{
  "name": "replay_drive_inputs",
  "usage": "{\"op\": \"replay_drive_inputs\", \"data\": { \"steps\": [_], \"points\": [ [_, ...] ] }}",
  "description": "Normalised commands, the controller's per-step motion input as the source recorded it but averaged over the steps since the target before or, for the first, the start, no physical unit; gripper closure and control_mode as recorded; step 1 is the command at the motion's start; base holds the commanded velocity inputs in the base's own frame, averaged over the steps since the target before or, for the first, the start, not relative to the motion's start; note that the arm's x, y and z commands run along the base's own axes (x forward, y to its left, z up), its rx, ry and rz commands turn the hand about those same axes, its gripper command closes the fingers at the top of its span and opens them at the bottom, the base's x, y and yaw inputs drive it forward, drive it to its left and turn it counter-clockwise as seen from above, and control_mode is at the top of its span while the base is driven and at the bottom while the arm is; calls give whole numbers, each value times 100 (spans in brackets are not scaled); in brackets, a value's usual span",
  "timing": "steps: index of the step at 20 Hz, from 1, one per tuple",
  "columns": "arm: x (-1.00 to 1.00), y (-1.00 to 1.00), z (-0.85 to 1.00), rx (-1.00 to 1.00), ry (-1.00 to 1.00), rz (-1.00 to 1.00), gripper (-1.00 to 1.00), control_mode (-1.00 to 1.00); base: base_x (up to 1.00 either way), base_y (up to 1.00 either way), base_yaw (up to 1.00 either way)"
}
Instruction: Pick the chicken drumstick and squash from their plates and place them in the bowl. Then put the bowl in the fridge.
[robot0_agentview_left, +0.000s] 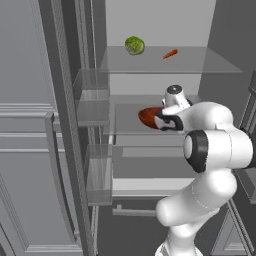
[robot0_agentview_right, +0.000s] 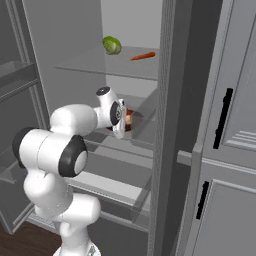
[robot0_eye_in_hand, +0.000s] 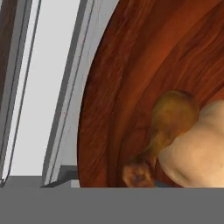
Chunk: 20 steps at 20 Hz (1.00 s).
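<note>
My end effector (robot0_agentview_left: 159, 120), grip state unclear, meets the bowl (robot0_agentview_left: 148, 116) inside the fridge (robot0_agentview_left: 210, 55); drumstick (robot0_eye_in_hand: 168, 127) at squash's (robot0_eye_in_hand: 197, 153) 9 o'clock.

Kitchen: open fridge (robot0_agentview_left: 150, 125) (glass shelves) beside panelled cabinets (robot0_agentview_right: 225, 150).

green cabbage (robot0_agentview_left: 134, 45) on top glass shelf (robot0_agentview_left: 200, 62) | thin orange carrot (robot0_agentview_left: 170, 53) lying right of it, apart | grey panelled cabinets (robot0_agentview_right: 225, 150) beside
</note>
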Motion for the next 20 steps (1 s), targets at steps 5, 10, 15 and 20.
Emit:
{"op": "replay_drive_inputs", "data": {
  "steps": [5, 10, 15, 20],
  "points": [
    [38, 0, -30, -5, 1, -1, 100, -100, 0, 0, 0],
    [0, 0, -14, -2, 0, 0, 100, -100, 0, 0, 0],
    [47, 0, 0, -2, 0, 0, 100, -100, 0, 0, 0],
    [34, 0, 0, -2, 0, 0, 100, -100, 0, 0, 0]
  ]
}}
